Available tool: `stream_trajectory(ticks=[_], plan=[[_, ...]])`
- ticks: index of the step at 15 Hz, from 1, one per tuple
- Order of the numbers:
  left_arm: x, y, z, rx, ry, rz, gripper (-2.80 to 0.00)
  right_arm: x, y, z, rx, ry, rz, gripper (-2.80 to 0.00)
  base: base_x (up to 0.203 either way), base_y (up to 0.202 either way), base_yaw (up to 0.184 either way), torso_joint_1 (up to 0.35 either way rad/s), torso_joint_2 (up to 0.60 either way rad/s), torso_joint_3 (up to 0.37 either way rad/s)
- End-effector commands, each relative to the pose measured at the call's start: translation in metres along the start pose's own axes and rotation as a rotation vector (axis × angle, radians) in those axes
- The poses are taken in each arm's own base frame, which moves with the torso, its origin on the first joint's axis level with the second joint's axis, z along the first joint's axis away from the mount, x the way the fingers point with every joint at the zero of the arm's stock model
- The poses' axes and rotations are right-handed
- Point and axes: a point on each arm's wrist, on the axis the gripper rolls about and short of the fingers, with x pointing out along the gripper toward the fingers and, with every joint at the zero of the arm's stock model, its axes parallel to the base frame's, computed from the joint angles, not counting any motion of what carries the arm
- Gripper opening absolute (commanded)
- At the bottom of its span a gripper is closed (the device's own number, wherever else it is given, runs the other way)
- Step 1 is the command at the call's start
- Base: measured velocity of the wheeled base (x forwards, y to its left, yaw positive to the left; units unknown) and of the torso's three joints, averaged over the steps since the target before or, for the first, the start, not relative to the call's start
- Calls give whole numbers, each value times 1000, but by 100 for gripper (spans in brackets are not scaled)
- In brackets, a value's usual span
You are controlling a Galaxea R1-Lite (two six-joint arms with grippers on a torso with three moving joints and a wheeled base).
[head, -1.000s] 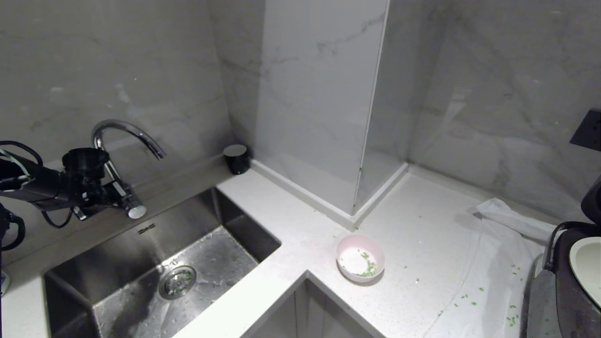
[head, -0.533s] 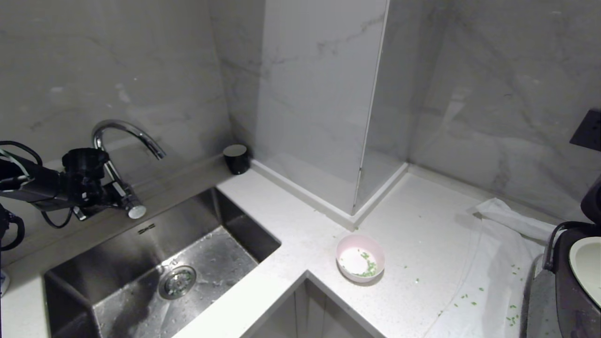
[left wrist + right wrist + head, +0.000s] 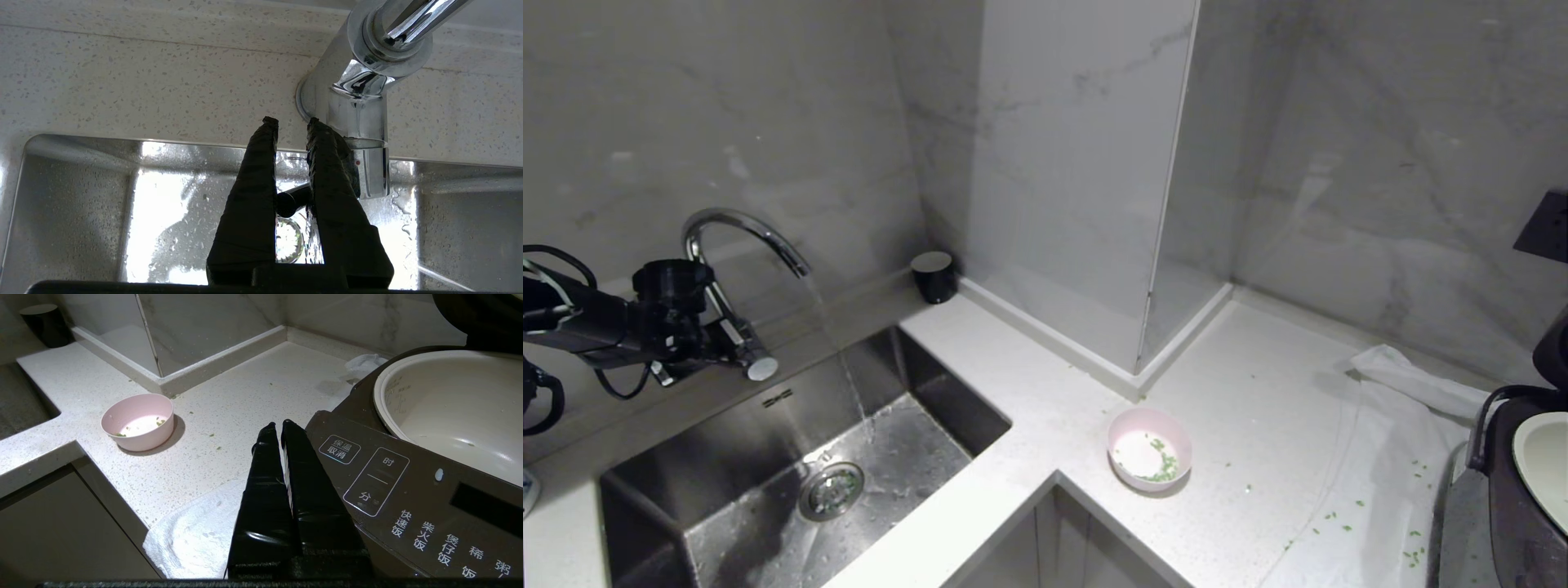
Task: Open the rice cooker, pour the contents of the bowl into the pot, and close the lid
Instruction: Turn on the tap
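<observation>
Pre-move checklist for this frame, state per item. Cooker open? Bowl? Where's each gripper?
1. Lid up, pot exposed in the rice cooker: ok.
2. Bowl upright on the counter, clear of both grippers: ok.
3. Contents all in the bowl: not ok; few bits left inside, more scattered on the counter and white cloth.
4. Left gripper free for the bowl: not ok; it is at the faucet, fingers around the faucet lever.
5. Faucet off: not ok, water runs into the sink.
6. Right gripper empty: ok, shut, beside the cooker's front panel.
</observation>
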Motion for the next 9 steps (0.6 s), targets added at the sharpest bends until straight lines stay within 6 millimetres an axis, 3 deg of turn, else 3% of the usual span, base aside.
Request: stream_trajectory(ticks=[1, 5, 6, 9], plan=[[2, 0, 1, -7, -5, 3, -280, 0, 0, 0, 0, 0, 0, -280, 0, 0, 0, 0, 0, 0], [4, 1, 0, 16, -3, 5, -280, 0, 0, 0, 0, 0, 1, -280, 0, 0, 0, 0, 0, 0], [3, 0, 1, 16, -6, 5, 0, 0, 0, 0, 0, 0, 0, -280, 0, 0, 0, 0, 0, 0], [3, 0, 5, 10, -17, 1, 0, 0, 0, 0, 0, 0, 1, -280, 0, 0, 0, 0, 0, 0]])
